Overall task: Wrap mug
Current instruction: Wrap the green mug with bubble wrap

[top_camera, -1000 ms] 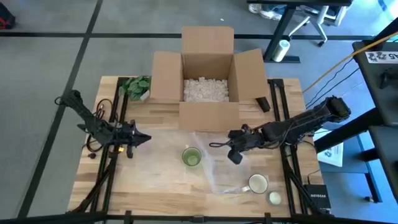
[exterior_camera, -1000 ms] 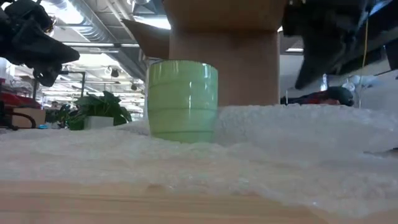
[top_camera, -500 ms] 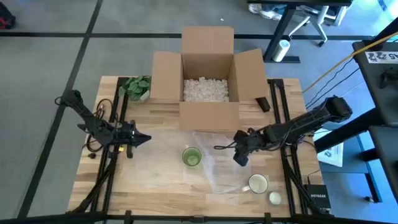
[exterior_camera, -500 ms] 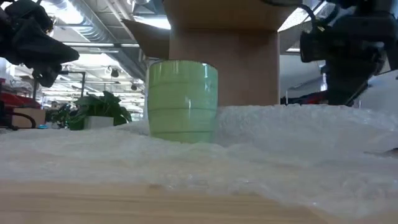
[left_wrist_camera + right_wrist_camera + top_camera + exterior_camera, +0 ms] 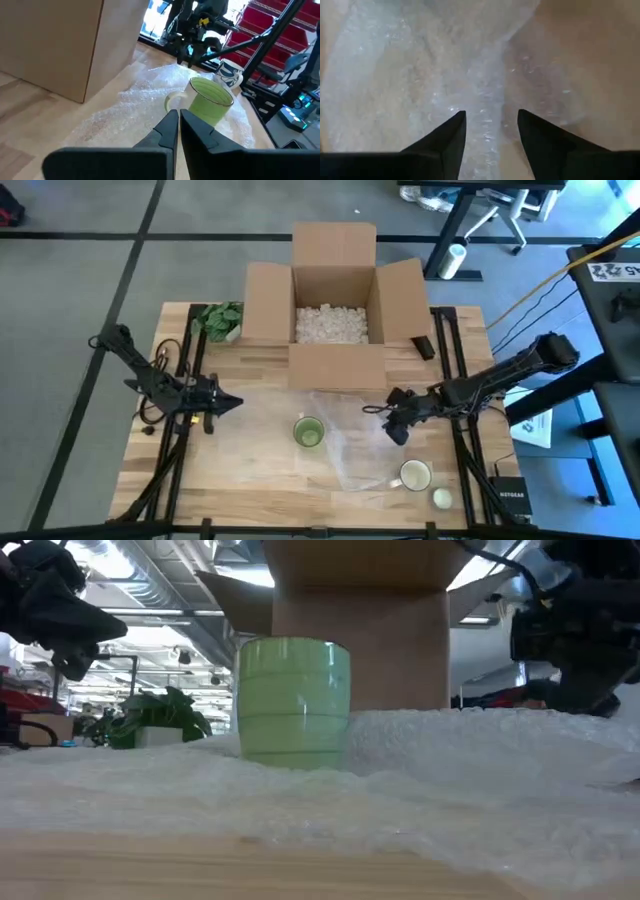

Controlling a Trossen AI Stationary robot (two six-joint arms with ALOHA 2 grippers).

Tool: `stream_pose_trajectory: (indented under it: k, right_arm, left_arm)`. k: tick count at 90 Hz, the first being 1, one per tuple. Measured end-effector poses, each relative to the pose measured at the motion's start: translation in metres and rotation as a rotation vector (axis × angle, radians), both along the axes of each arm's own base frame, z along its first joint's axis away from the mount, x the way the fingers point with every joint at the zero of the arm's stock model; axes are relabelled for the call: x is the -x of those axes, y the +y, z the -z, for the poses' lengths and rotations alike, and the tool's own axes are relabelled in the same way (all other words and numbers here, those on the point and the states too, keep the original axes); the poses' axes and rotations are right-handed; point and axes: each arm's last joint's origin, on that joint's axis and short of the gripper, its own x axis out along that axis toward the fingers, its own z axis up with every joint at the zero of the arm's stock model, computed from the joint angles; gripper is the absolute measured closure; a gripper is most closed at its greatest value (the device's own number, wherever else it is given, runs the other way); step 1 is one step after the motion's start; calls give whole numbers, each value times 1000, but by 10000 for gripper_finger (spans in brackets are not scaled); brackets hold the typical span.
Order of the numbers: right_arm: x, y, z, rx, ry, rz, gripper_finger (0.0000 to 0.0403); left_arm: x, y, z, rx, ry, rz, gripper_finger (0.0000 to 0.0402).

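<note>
Our green mug point(image 5: 308, 432) stands at lower centre on the bubble wrap point(image 5: 345, 442). The right gripper point(image 5: 396, 427) hovers open over the wrap's right edge; we'd pinch that light, floppy, slippery sheet there. The left gripper point(image 5: 228, 403) waits closed, centre left.

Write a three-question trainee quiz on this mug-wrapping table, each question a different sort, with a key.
1. True or false: the green ceramic mug stands upright on the clear bubble wrap sheet.
2. Which gripper has open fingers? A left gripper B right gripper
3. Fill in: the open cardboard box holds white packing ____.

Key: 1 true; 2 B; 3 peanuts.
</note>
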Motion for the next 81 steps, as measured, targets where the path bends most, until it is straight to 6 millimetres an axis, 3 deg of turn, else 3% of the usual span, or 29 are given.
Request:
stream_pose_trajectory:
  k: [19,37,48,61,81]
  right_arm:
    - [-6,3,0,-62,-137,-32,270]
    - [-9,4,0,-38,-169,-59,389]
    - [-19,6,-9,4,-232,-51,396]
    - [-38,11,-34,50,-327,-80,400]
    - [-78,12,-57,91,-386,-94,402]
  left_arm:
    - [0,0,0,5,-1,-1,402]
    - [0,0,0,3,-1,0,402]
    - [0,0,0,3,-2,0,402]
    - [0,0,0,3,-2,-1,402]
    - [0,0,0,3,-2,-1,402]
